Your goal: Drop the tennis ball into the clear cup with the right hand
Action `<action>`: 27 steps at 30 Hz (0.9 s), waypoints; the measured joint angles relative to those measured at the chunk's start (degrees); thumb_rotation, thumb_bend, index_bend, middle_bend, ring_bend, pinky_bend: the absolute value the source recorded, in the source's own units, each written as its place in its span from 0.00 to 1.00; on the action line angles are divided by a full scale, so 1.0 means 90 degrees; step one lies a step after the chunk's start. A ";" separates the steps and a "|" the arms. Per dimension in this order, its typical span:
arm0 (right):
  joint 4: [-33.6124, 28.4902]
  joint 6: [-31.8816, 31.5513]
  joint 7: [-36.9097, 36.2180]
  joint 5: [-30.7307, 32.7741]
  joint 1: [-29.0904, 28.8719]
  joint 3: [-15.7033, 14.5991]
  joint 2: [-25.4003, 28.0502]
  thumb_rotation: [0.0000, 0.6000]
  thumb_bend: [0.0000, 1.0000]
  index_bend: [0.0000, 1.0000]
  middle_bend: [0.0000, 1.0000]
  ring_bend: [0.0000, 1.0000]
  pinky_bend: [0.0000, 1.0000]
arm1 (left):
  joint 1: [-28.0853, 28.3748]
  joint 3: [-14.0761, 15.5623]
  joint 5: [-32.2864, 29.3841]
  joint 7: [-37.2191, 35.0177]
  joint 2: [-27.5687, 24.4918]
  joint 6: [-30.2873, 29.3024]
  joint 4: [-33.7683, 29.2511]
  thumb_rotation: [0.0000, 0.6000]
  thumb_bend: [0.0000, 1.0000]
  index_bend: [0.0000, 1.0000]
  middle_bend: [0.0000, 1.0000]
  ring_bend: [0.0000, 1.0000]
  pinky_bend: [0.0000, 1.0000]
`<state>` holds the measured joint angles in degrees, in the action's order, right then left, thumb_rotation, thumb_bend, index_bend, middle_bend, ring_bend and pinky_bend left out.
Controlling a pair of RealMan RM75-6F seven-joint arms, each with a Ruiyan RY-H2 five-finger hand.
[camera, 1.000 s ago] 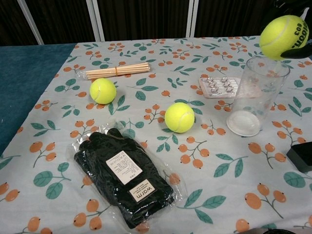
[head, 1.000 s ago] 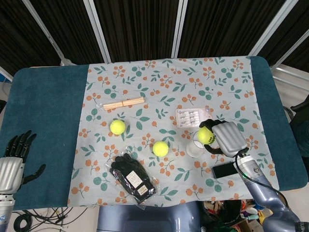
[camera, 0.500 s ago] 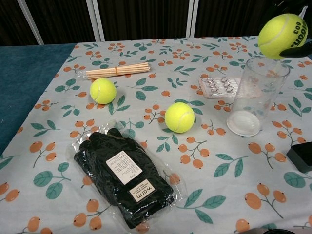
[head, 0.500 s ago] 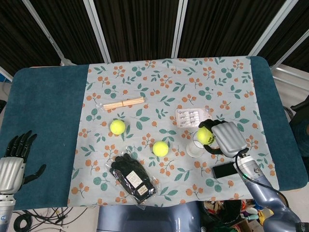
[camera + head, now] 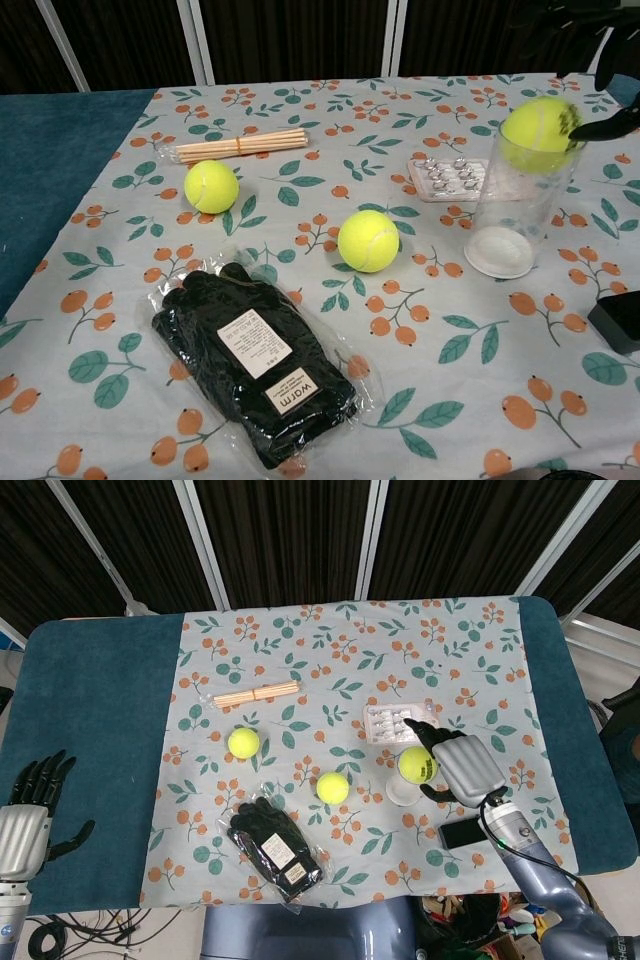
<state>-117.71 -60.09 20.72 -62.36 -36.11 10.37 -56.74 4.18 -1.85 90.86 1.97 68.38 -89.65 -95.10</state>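
A yellow tennis ball (image 5: 417,765) sits in the mouth of the clear cup (image 5: 403,790), which stands upright on the floral cloth. In the chest view the ball (image 5: 538,128) shows through the upper wall of the cup (image 5: 520,215). My right hand (image 5: 466,770) hovers just right of the cup with its fingers spread away from the ball. Dark fingertips (image 5: 612,126) reach in beside the rim. Far off at the table's front left corner, my left hand (image 5: 25,815) rests with its fingers apart and nothing in it.
Two more tennis balls (image 5: 243,742) (image 5: 332,787) lie left of the cup. A pack of black gloves (image 5: 275,845) lies at the front, wooden sticks (image 5: 257,693) further back, a blister pack (image 5: 397,723) behind the cup, and a black box beside my right wrist.
The ball has left my right hand and dropped from above the rim into the top of the cup. The fingers have spread. The left hand has not moved.
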 measured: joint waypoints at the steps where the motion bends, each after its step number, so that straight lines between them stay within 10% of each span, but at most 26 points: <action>1: 0.0001 0.0017 -0.0007 0.0008 -0.0003 -0.0008 0.0012 1.00 0.13 0.00 0.08 0.20 0.34 | 0.0000 -0.0002 0.0002 -0.0001 0.0000 -0.0004 0.0001 1.00 0.25 0.00 0.00 0.00 0.00; 15: -0.0129 -0.0603 -0.0082 -0.0478 0.0298 -0.0024 0.0239 1.00 0.12 0.00 0.06 0.18 0.30 | 0.0000 -0.0028 -0.0032 -0.0037 -0.0003 -0.0018 0.0022 1.00 0.25 0.00 0.00 0.00 0.00; 27: 0.1191 -0.3099 -0.0862 -0.2343 0.2322 -0.0943 0.0131 1.00 0.12 0.00 0.00 0.10 0.22 | -0.0026 -0.0057 -0.0067 -0.0018 0.0012 -0.0076 -0.0001 1.00 0.25 0.00 0.00 0.00 0.00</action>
<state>-106.99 -87.99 12.97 -83.45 -15.21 1.88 -55.56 3.94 -2.36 90.25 1.81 68.49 -90.33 -95.11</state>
